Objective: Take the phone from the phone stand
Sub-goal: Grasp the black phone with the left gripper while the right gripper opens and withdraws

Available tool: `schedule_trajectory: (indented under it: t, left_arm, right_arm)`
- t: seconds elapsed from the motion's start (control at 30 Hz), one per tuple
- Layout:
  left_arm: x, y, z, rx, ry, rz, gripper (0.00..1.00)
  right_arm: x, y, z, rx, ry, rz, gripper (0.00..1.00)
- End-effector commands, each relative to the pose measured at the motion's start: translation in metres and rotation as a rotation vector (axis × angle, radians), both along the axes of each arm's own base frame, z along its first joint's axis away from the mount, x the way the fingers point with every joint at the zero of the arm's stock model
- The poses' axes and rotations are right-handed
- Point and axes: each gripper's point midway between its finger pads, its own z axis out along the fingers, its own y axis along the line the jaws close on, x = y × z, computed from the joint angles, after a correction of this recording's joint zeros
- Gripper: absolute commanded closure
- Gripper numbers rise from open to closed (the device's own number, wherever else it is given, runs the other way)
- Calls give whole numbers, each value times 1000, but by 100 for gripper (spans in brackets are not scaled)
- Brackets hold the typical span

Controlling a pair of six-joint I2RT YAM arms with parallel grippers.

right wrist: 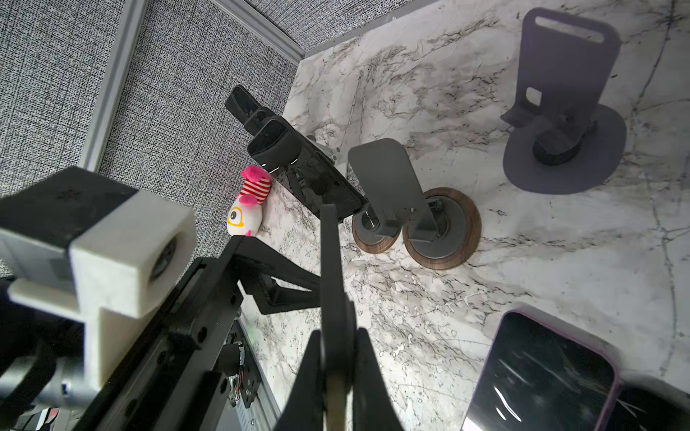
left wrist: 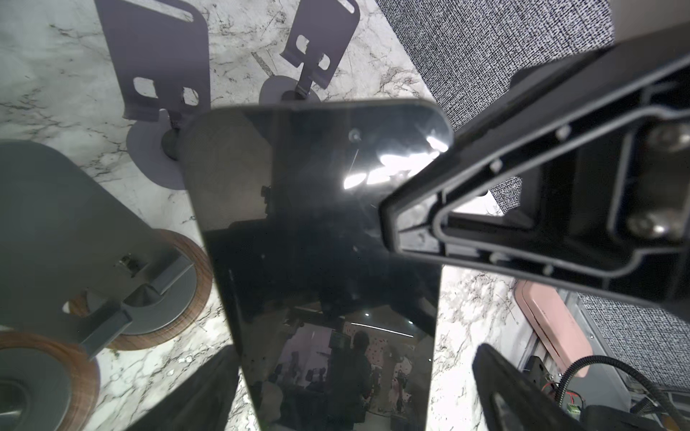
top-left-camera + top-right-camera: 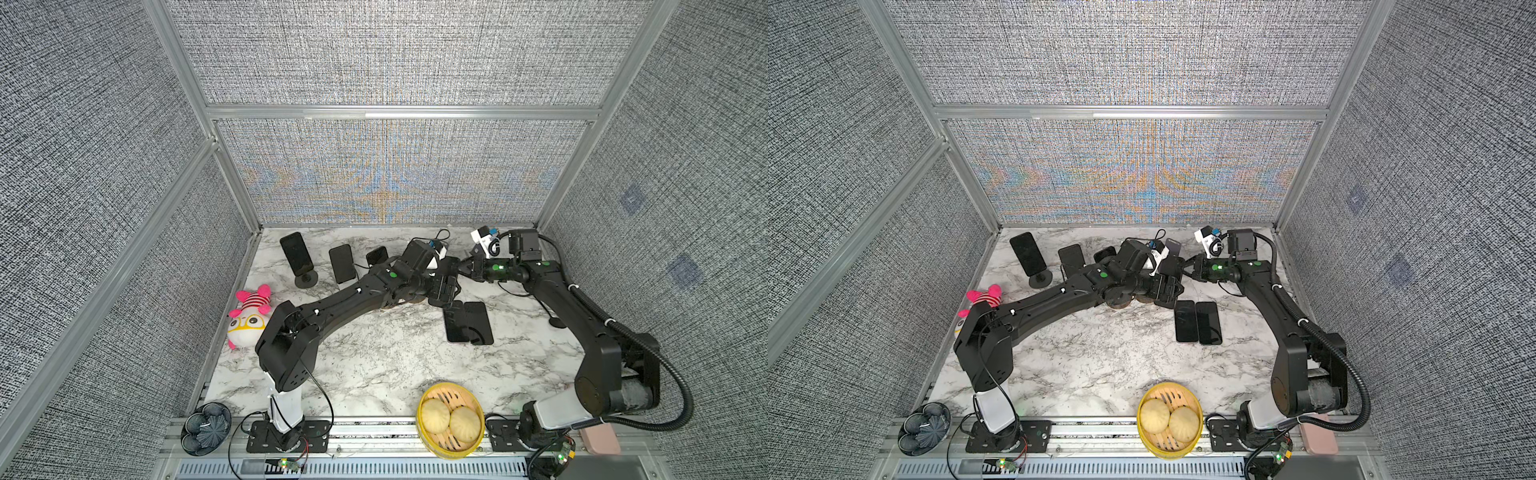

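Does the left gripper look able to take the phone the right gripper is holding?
Probably yes: the left gripper is open with the phone between its fingers; the right gripper pinches only one edge.

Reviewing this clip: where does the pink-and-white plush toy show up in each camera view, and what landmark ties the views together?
Both top views: the pink-and-white plush toy lies at the left edge of the marble table; in a top view the left arm hides most of it.
Left wrist: not in it.
Right wrist: at the table's edge, against the grey fabric wall.
Shared landmark: the two wood-rimmed round stand bases.
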Motion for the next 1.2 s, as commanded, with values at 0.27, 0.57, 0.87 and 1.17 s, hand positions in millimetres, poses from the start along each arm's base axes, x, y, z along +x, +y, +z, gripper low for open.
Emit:
schedule_trajectory:
  t: [0.27, 0.57, 0.87, 1.17]
  left_arm:
    - [5, 1, 1, -5, -6, 27, 23]
    - [6, 7, 0, 14, -9, 56, 33]
    - [6, 18, -22, 49, 59, 142, 51]
    - [3, 37, -37, 248, 42, 281, 62]
  right_arm:
    - [-7, 10, 10, 38, -8, 45, 95]
    - [-7, 12, 7, 38, 1, 50, 91]
    - [-6, 11, -6, 36, 46, 49, 67]
    - [-6, -21, -22, -72, 74, -70, 53]
